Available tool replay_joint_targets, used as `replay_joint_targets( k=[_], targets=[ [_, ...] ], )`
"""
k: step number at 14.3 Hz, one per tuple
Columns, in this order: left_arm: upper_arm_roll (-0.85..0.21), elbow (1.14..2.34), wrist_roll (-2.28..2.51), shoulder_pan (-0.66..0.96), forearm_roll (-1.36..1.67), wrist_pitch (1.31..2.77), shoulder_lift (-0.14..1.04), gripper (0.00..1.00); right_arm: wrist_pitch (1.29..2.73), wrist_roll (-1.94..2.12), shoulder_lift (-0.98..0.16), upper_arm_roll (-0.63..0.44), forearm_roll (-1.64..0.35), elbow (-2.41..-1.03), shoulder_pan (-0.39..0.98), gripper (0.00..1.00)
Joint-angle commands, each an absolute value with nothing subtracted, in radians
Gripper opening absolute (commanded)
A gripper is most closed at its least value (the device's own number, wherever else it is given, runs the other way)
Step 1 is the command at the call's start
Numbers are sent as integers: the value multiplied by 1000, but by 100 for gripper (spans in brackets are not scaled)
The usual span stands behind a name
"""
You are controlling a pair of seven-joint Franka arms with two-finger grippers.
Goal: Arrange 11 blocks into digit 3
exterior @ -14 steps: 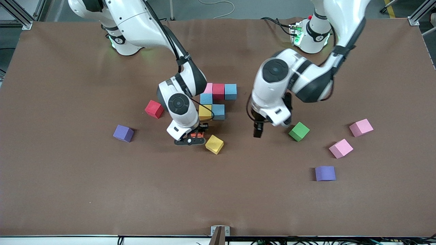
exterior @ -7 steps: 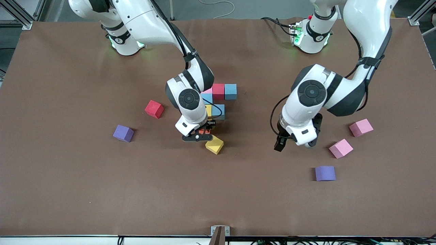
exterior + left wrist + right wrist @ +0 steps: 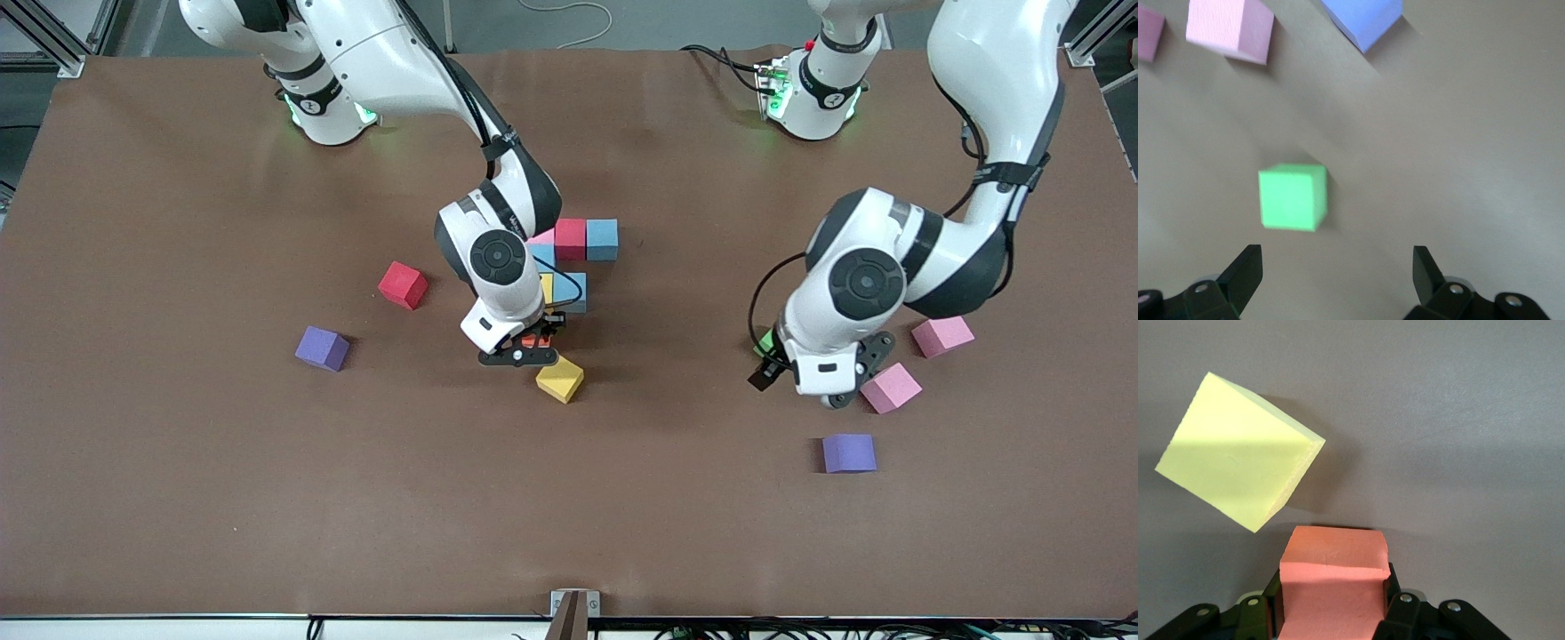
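Lowest in the frame lay loose blocks: a purple block (image 3: 848, 452) at lower right, a yellow block (image 3: 560, 379) at centre; above it the right gripper (image 3: 528, 343) clenched an orange block (image 3: 1333, 577); the left gripper (image 3: 805, 371), spread empty, hung over a green block (image 3: 1292, 197); the digit 3 (image 3: 569, 260), upper centre, seemed half built, its long axis running up the frame.

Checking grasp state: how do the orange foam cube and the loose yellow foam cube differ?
The orange foam cube is clamped in the right gripper; the loose yellow foam cube lies free on the table. Orange sits square to the fingers; yellow is turned at an angle. Both are matte and look the same size.
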State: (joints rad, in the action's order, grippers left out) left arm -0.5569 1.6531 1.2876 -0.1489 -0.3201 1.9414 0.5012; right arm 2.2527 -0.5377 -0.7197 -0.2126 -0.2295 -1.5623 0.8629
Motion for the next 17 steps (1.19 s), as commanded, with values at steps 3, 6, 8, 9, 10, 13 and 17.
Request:
replay_joint_targets(
  k=[3, 6, 8, 9, 10, 13, 17],
  targets=[
    [-563, 1762, 1235, -253, -328, 2024, 505, 99, 2247, -554, -727, -225, -229, -1565, 885, 2],
    [-563, 1905, 1279, -299, -324, 2191, 491, 99, 2247, -554, -730, -227, -229, -1565, 885, 2],
    [-561, 1971, 1305, -304, -327, 2258, 488, 99, 2247, -554, -730, -227, -229, -1566, 888, 2],
    [-561, 1989, 1307, -305, -328, 2273, 488, 99, 2247, -554, -729, -227, -229, -1566, 888, 2],
    [-561, 2011, 1307, -305, -330, 2299, 486, 99, 2247, -555, -730, -227, -229, -1566, 888, 2],
    [-560, 2068, 1307, -330, -334, 2400, 489, 99, 2247, -561, -730, -227, -224, -1572, 893, 2],
    [-560, 2092, 1307, -341, -365, 2431, 499, 97, 2247, -561, -732, -227, -222, -1574, 896, 2]
  ],
)
